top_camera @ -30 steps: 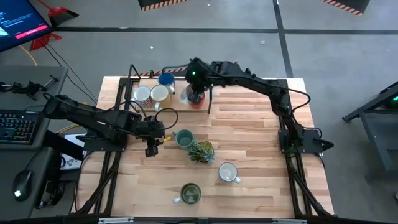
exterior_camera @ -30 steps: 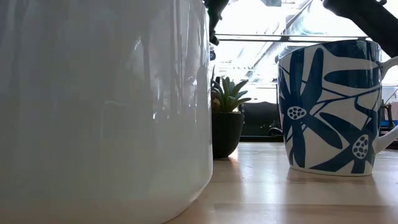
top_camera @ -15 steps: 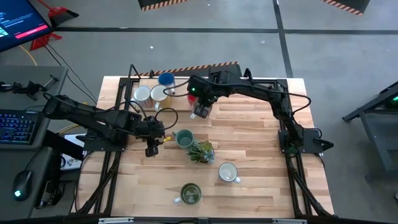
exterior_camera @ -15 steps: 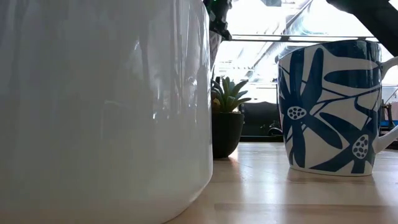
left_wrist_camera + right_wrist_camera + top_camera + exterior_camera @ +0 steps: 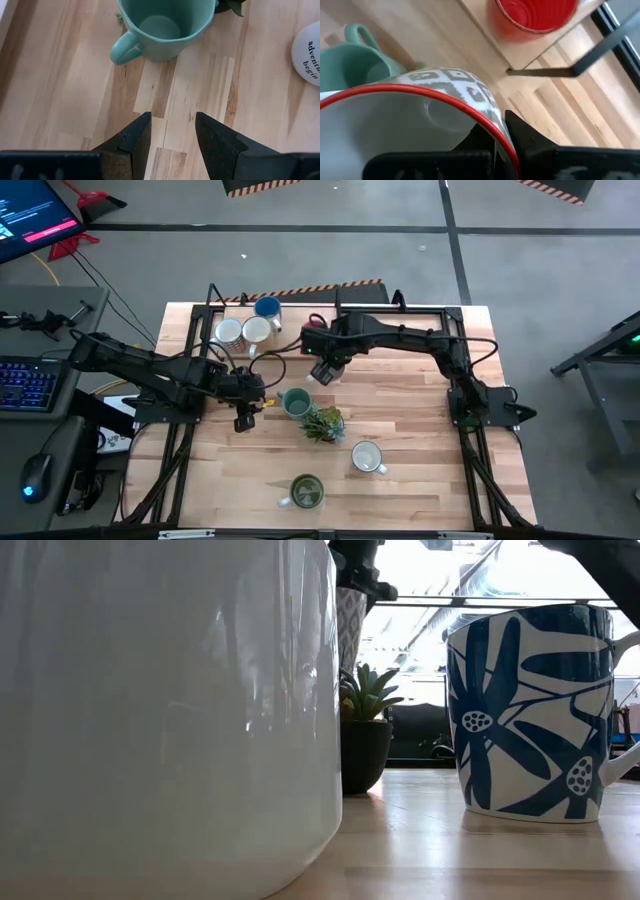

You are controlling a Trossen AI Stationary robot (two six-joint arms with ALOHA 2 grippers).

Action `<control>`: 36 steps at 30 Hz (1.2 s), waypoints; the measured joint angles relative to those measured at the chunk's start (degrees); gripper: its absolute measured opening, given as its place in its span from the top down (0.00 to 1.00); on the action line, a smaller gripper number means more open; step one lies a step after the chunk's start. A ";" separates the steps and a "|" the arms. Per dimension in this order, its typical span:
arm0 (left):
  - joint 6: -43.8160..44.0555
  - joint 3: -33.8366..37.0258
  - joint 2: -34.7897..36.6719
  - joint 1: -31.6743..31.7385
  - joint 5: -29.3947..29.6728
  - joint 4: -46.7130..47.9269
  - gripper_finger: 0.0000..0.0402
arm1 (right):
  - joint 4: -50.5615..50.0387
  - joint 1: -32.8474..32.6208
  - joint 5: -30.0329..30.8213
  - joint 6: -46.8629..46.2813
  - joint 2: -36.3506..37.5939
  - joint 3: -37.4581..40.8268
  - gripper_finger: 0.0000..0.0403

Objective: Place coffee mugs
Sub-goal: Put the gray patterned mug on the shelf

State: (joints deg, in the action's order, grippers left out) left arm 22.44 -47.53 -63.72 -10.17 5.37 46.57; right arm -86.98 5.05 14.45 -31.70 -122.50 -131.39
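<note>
Wooden table [image 5: 400,430]: right pincer [image 5: 322,370] around patterned mug [image 5: 420,115].

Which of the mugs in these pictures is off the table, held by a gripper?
The white mug with the grey pattern and red rim, clamped in the right gripper. The teal mug, olive mug and the other mugs stand on the table or the raised wooden shelf.

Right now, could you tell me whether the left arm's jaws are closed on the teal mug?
No, the left gripper is open and empty above bare wood, with the teal mug lying clear ahead of it.
</note>
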 joint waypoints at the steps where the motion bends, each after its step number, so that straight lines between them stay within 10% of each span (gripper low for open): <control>1: 0.00 0.00 0.00 0.00 0.00 0.04 0.64 | -0.84 -0.34 0.89 -1.43 0.00 0.05 1.00; 19: 0.32 0.00 0.00 -0.03 -0.31 0.73 0.64 | 4.55 1.91 -5.74 -6.34 0.48 12.33 1.00; 27: 1.89 -0.04 0.00 -2.53 0.14 19.91 0.64 | 4.91 3.11 -7.58 -5.98 1.95 12.31 1.00; 36: 7.36 -0.04 1.01 -11.27 0.26 20.61 0.64 | 7.09 3.04 -8.88 -10.02 1.95 12.31 1.00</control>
State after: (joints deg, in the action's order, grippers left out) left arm 29.79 -47.57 -62.72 -21.44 5.63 67.18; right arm -79.88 8.10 5.56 -41.72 -120.55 -119.09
